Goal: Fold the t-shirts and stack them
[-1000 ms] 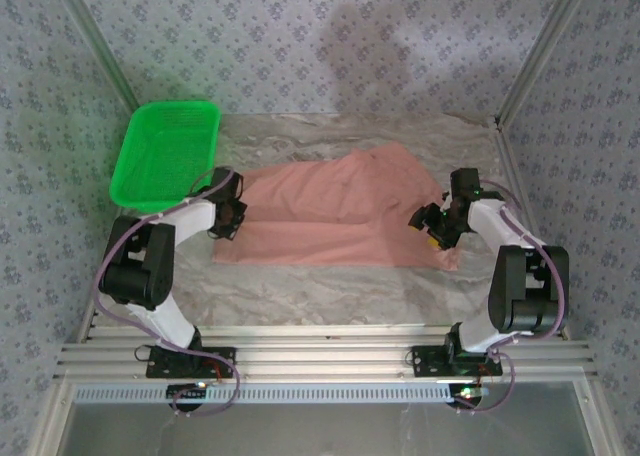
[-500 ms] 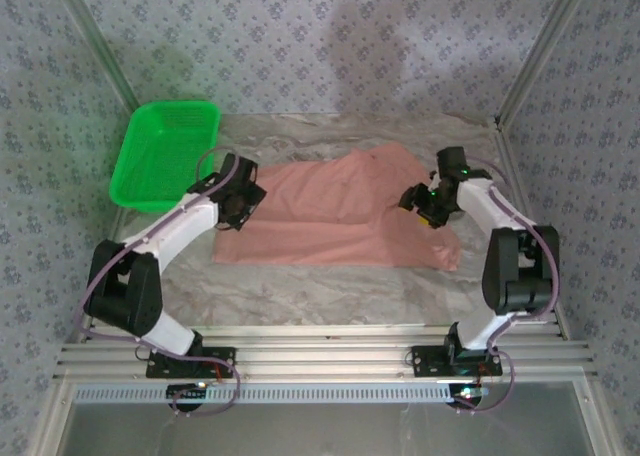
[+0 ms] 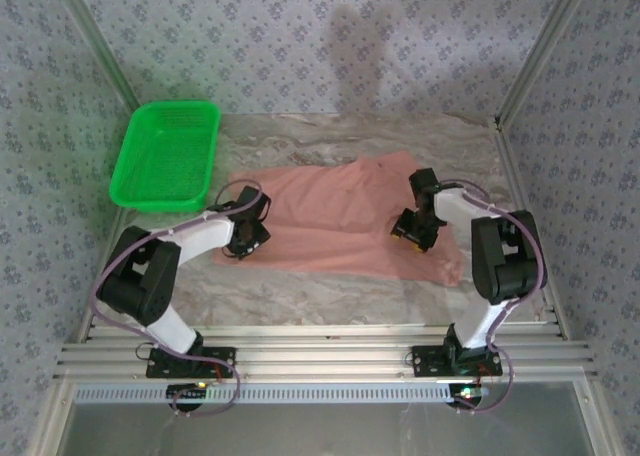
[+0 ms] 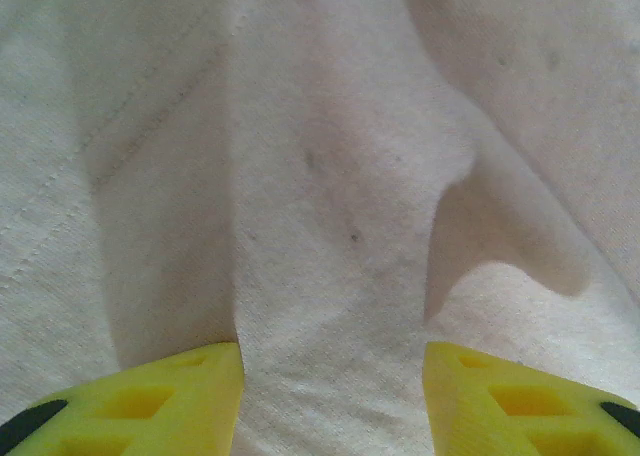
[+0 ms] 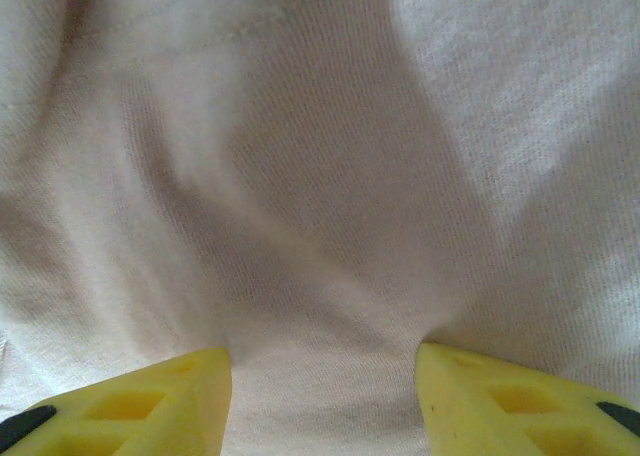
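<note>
**Q:** Top view: where is the work, and what is each gripper's state?

**A:** The t-shirt lies spread across the middle of the tabletop, long side running left to right. The left gripper is down on its left end, by the near edge of the cloth. The right gripper is down on its right part, inside the hem. A basket sits at the far left corner, apart from the shirt. From this height the jaw opening cannot be read.

**Q:** Left wrist view?

**A:** The fingers stand partway apart. A raised ridge of cloth runs up between them, and a loose fold lies just beyond. Nothing looks clamped; whether the tips have a hold on the fabric cannot be told.

**Q:** Right wrist view?

**A:** It is the same condition. The fingers are parted about halfway and press into the cloth, which bulges in soft creases between them. No pinch is evident.

**Q:** Task progress?

**A:** Judged early. The shirt lies in one long flat shape, not a compact fold. Nothing is stacked. The remaining folds and the stacking are left to do.

**Q:** Brands, labels, writing?

**A:** Nothing legible. The cloth in view is plain, with stitch lines only.
</note>
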`<state>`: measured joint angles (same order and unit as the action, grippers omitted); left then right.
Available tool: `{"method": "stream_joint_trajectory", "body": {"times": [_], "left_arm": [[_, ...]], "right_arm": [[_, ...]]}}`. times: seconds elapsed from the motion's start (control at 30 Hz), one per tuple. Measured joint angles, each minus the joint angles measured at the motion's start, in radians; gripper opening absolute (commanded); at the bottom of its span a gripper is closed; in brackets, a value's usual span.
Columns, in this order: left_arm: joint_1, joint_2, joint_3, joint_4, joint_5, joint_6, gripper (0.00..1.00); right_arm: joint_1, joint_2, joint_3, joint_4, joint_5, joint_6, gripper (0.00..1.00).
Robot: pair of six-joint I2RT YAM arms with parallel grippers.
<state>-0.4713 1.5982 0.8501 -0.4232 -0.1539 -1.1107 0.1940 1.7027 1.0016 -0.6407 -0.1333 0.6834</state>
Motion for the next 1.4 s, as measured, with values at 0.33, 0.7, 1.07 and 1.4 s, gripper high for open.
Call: {"method": "stream_joint_trajectory", "body": {"times": [0.33,0.7,1.07,1.4], "left_arm": [[-0.001,-0.205,-0.178,-0.086,0.025,-0.043,0.51],[-0.002,-0.319,-0.059,-0.283,0.095,-0.051,0.68],[0.069,0.043,0.542,-0.169,0.246,0.256,0.7],[0.199,0.308,0.726,-0.182,0.312,0.431,0.69]], "right_arm": [[0.038,-0.143,-0.137,-0.095,0.026,0.039,0.55],[0.018,-0.241,0.011,-0.227,0.012,0.029,0.64],[-0.13,0.427,0.979,-0.256,-0.114,-0.382,0.63],[-0.117,0.853,1.349,-0.356,-0.142,-0.505,0.64]]}}
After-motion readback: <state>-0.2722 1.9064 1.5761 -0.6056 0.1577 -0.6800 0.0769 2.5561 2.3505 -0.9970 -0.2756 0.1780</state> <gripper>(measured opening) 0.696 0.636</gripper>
